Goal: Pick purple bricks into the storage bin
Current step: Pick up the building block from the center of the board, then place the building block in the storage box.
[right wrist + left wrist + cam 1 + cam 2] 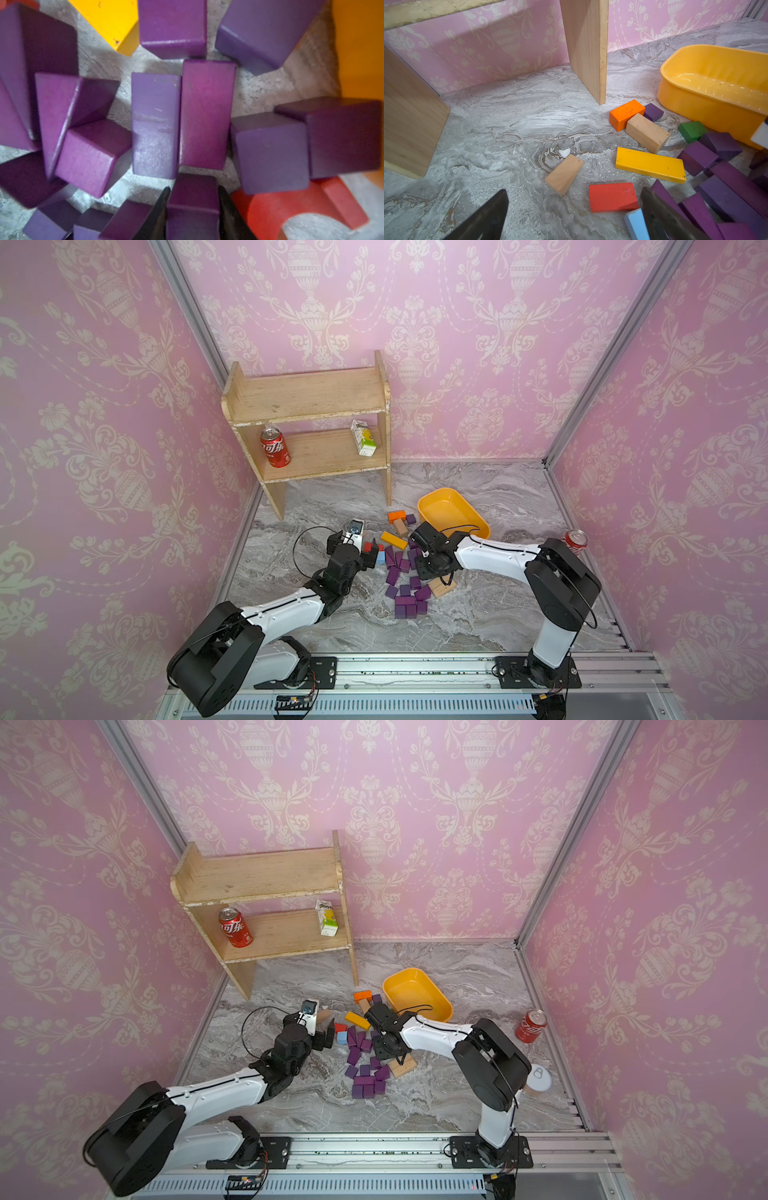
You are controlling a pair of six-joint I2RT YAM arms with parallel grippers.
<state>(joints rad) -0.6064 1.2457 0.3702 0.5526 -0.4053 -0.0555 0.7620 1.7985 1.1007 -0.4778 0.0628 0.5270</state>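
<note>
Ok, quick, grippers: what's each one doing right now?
Left gripper: open, holding nothing.
Right gripper: closed on a purple brick.

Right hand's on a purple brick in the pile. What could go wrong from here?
1. The right hand pinches a purple brick with a neighbouring brick close against one finger; lifting may drag or tip it.
2. The storage bin sits just beyond that wrist; a low swing could knock its wall.
3. The open left hand has a finger beside a blue block; closing there might catch the wrong colour.
</note>
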